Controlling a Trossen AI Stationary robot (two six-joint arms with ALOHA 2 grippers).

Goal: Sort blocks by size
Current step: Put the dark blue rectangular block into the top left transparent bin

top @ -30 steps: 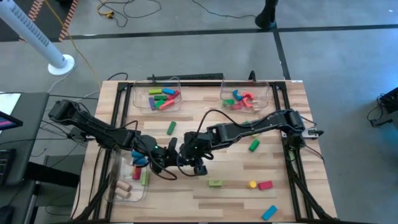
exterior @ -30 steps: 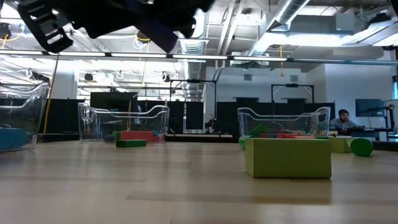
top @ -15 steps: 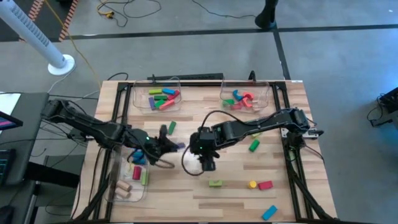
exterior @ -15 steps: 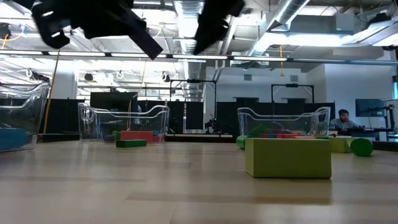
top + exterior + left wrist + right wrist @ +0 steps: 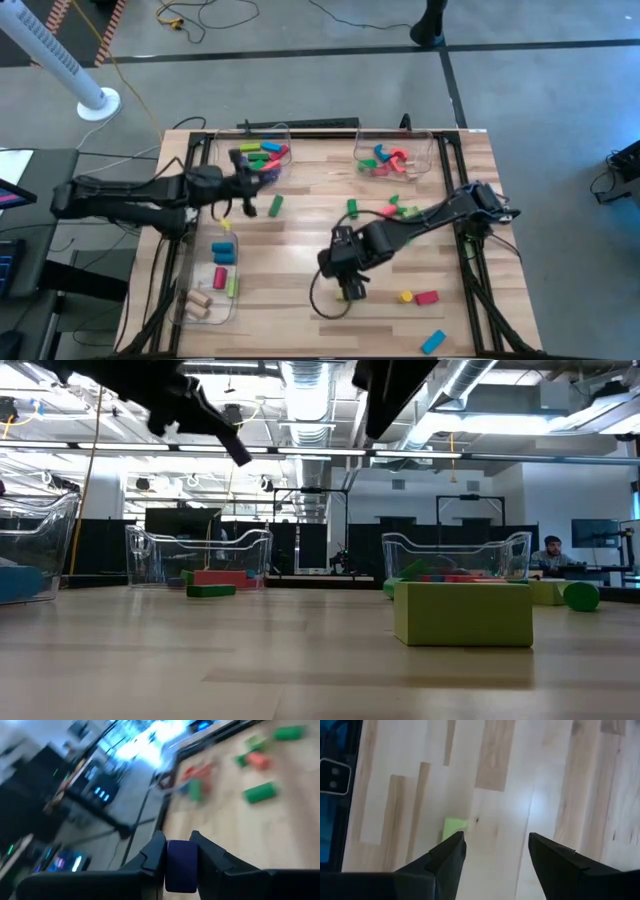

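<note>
While left gripper (image 5: 181,862) stays out of it, clamped on purple block (image 5: 181,866) near back-left bin (image 5: 262,158), right gripper (image 5: 496,851) hangs spread and empty over lime-green block (image 5: 454,827) at table front-centre. Block lies just beyond one finger (image 5: 449,854), off-centre to jaw gap; long axis probably across table, hard to tell, arm covers it in high view. Right arm nearer by far. Bare wood all round; yellow cylinder (image 5: 406,296) and red block (image 5: 427,297) well apart.
</note>
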